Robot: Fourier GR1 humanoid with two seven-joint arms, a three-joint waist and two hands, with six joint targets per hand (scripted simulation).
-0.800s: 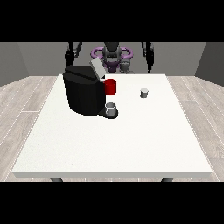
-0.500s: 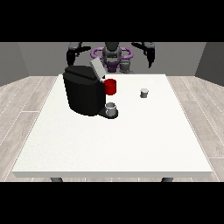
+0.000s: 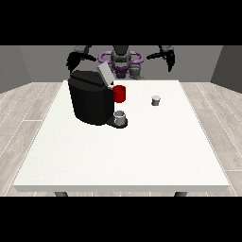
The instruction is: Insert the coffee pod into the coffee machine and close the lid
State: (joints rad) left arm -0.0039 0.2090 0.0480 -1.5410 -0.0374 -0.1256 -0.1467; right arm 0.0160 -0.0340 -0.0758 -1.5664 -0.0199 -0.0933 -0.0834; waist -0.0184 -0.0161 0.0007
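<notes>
Below raised hand (image 3: 169,58), well apart, coffee pod (image 3: 156,100)

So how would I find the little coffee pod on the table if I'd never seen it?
Start at the big black coffee machine on the white table. Look to its right in the view, past the red part. The coffee pod is the small grey cup-shaped thing standing alone there, unlike the grey cup sitting at the machine's base.
</notes>
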